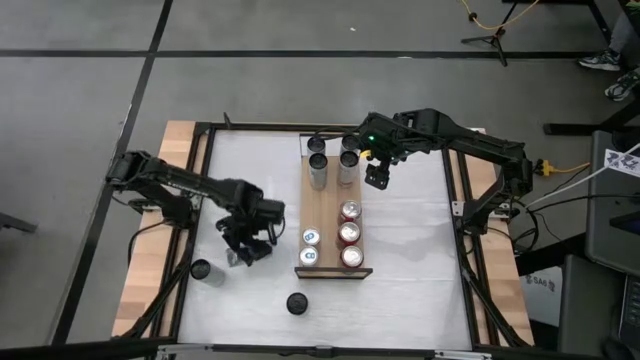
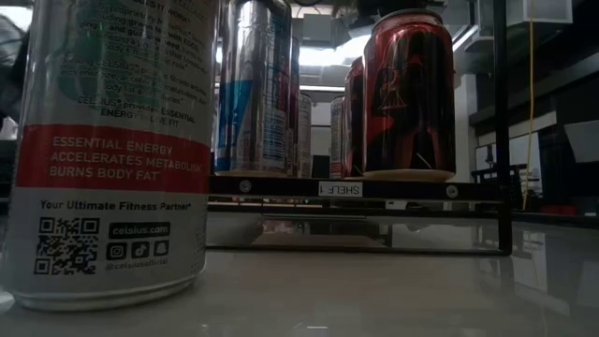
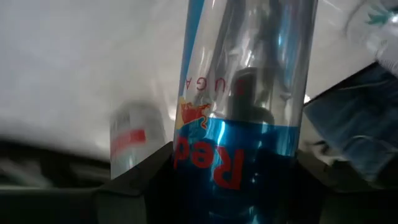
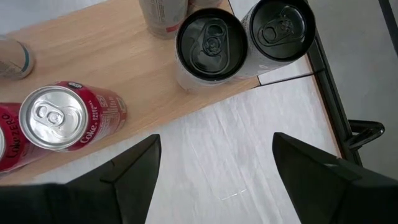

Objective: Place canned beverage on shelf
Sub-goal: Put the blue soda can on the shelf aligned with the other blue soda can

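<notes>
My left gripper (image 1: 243,250) is on the table's left half, shut on a blue and silver canned beverage (image 3: 242,93), left of the shelf. The shelf (image 1: 335,195) is a long wooden plank in the middle of the table. Red cans (image 1: 349,232) and blue-topped cans (image 1: 310,245) stand at its near end, silver and dark cans (image 1: 318,165) at its far end. My right gripper (image 1: 377,178) hangs open above the table, just right of the shelf's far half. Nothing is between its fingers (image 4: 214,149). My left gripper pinches the can between its two fingers, one on each side of the round wall (image 3: 186,155), at the blue band with red lettering. The fingers (image 3: 146,177) slant down and lie across the can. The can sits tilted; I cannot tell whether it is clear of the table.
A white can with a red band (image 1: 201,270) stands near the left gripper and fills the left of the low view (image 2: 112,150). A dark-topped can (image 1: 296,302) stands near the front edge. A black frame (image 1: 460,250) borders the table.
</notes>
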You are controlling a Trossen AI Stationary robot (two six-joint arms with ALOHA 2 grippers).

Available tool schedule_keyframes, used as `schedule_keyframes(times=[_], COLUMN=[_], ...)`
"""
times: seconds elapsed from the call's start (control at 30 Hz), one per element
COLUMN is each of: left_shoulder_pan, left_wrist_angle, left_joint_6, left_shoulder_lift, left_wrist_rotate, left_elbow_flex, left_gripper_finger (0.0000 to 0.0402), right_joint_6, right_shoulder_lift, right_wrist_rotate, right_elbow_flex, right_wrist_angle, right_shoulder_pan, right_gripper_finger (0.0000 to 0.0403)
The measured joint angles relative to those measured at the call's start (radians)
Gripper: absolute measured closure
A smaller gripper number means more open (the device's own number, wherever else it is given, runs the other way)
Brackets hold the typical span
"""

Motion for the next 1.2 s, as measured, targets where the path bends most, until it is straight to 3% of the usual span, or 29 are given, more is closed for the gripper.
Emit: schedule_keyframes(times=[0.47,0.9,1.2], left_shoulder_pan=[0.225,0.301,0.302], left_wrist_angle=[-0.053,-0.003,0.029], left_joint_6=[-0.255,-0.267,-0.267], left_shoulder_lift=[0.001,0.002,0.002], left_wrist_rotate=[0.267,0.497,0.573], left_elbow_flex=[-0.05,-0.29,-0.416], left_gripper_finger=[0.0189,0.0189,0.0187], right_joint_6=[-0.016,-0.029,-0.029], right_shoulder_lift=[0.0,0.0,0.0], right_wrist_rotate=[0.0,0.0,0.0], right_elbow_flex=[0.0,0.0,0.0], right_wrist_angle=[0.037,0.038,0.039], right_shoulder_pan=[0.0,0.0,0.0], right_gripper_finger=[0.0104,0.0104,0.0104])
